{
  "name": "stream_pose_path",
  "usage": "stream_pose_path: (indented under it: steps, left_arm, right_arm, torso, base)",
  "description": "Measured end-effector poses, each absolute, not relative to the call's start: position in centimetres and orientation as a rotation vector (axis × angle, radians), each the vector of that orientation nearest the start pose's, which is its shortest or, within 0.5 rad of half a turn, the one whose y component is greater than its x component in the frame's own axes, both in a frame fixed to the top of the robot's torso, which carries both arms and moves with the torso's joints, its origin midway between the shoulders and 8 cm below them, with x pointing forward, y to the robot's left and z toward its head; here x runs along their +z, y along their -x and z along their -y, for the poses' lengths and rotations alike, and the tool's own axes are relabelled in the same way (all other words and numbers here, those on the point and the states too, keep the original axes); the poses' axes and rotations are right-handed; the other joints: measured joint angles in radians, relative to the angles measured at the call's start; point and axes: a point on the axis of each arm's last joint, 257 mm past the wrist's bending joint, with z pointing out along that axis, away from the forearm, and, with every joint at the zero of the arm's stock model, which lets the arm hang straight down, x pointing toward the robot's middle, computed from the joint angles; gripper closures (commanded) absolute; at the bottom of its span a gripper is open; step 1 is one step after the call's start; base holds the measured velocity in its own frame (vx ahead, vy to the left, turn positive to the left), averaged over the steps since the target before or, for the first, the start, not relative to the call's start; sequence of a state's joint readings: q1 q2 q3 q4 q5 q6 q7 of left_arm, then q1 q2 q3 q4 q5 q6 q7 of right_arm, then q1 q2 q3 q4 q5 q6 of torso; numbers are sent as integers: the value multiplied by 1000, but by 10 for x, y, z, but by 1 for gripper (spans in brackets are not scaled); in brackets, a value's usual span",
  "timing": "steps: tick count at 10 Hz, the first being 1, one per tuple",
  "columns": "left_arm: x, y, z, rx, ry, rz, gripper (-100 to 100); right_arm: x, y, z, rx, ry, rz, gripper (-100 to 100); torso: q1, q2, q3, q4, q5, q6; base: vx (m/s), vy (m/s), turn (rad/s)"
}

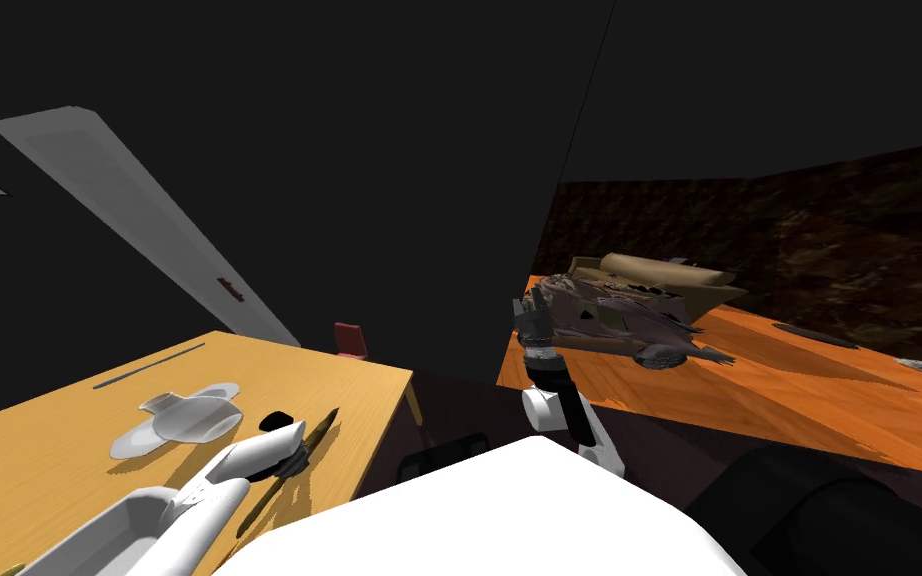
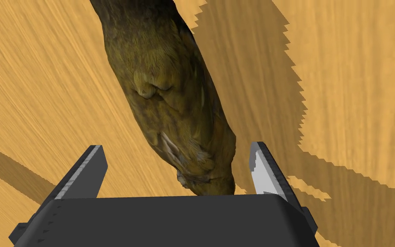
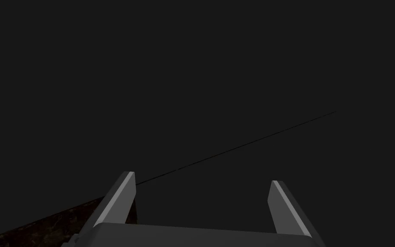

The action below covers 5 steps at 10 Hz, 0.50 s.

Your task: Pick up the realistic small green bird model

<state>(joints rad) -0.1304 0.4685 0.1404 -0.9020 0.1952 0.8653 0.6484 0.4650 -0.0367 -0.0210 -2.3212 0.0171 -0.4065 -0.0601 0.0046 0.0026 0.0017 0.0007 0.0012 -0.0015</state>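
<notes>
Olive-green bird [image 2: 166, 85] | between spread left tool [image 2: 175, 146] fingers | on wooden table [image 2: 42, 77]

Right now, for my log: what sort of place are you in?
Likely a house's dining room: a wooden table bearing white dishes, a red chair beyond it, and a grey door.

support: wooden table [image 1: 39, 450] | on it — olive-green bird model [image 2: 171, 98]; white dish [image 1: 184, 418]; slim dark strip [image 1: 149, 365]

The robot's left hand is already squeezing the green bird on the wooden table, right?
Not squeezing yet. The left wrist view shows the left gripper open, with gaps between it and the bird on both sides. The bird does lie on the wooden table.
</notes>
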Motion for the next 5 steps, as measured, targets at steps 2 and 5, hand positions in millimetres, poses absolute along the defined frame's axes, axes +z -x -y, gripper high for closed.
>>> stream_pose_path:
  steps: [2, 5]
  left_arm:
    - [-527, -317, -519, -106, 2605, -925, -100]
    - [-528, -318, -509, -107, 2612, -887, -100]
  right_arm:
    - [37, -353, 278, 1333, -660, -647, 0]
    - [37, -353, 278, 1333, -660, -647, 0]
  torso:
    - [0, -1, -1, 0, 0, 1]
    - [0, 0, 0, 0, 0, 1]
  base:
    - [-53, 62, -140]
    - [-55, 51, -90]
